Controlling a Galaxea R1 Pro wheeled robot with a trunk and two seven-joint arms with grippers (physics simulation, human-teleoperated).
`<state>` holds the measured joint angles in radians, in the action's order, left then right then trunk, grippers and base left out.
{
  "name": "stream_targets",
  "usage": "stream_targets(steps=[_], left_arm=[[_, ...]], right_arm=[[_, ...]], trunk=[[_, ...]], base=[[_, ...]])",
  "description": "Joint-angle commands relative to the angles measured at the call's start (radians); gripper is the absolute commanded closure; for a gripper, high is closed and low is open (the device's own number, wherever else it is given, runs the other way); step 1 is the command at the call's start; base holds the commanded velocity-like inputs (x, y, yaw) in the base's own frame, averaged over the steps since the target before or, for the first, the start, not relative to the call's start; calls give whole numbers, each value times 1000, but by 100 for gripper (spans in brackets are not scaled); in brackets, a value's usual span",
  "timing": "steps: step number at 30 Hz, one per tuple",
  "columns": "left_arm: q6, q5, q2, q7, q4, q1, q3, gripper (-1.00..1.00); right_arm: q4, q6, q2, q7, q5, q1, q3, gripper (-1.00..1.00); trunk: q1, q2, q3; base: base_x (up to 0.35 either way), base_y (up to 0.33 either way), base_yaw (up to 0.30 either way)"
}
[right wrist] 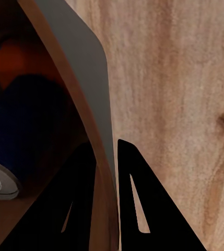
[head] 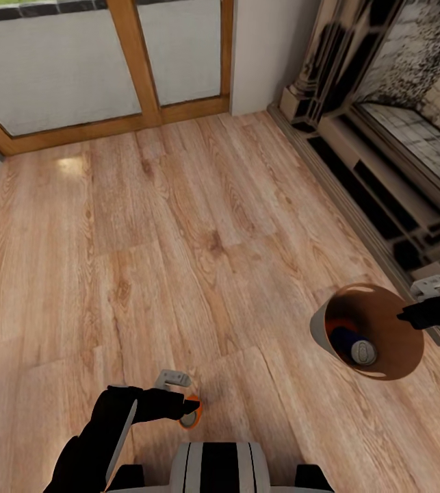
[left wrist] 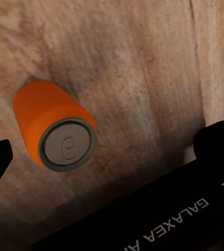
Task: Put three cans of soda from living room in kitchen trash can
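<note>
Pale wood floor [head: 178,226] runs up to glass doors with wooden frames [head: 137,61] at the far side, and a brick-and-stone fireplace [head: 397,137] lines the right wall. The right pincer [right wrist: 107,157] is clamped on the rim of the tash can [head: 319,327], one finger inside, one outside; a blue soda can [head: 353,344] and an orange one [head: 341,323] lie within. The left arm bends low by the robot's base, its pincer [head: 187,405] spread around the orange soda can [left wrist: 54,125]; whether the fingers touch it cannot be told.
</note>
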<state>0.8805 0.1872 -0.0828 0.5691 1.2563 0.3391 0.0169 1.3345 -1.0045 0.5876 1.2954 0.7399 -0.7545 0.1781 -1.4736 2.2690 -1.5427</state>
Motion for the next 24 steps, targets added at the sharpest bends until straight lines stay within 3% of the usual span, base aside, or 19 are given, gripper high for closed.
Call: stream_targets(steps=[1, 18, 21, 24], left_arm=[[0, 0, 0, 0, 0, 0, 0, -100], [0, 1, 4, 4, 22, 3, -1, -100], [1, 1, 10, 7, 48, 5, -2, -100], [2, 1, 37, 11, 71, 7, -3, -100]], right_arm=[[0, -8, 0, 4, -8, 0, -1, 100], [19, -6, 0, 4, -8, 0, -2, 100], [21, -6, 0, 4, -8, 0, -2, 100], [28, -6, 0, 4, -8, 1, -2, 100]], trunk=[[0, 0, 0], [-15, 28, -14], [-15, 28, -14], [-15, 28, -14]], base=[[0, 0, 0], [0, 0, 0], [0, 0, 0], [0, 0, 0]])
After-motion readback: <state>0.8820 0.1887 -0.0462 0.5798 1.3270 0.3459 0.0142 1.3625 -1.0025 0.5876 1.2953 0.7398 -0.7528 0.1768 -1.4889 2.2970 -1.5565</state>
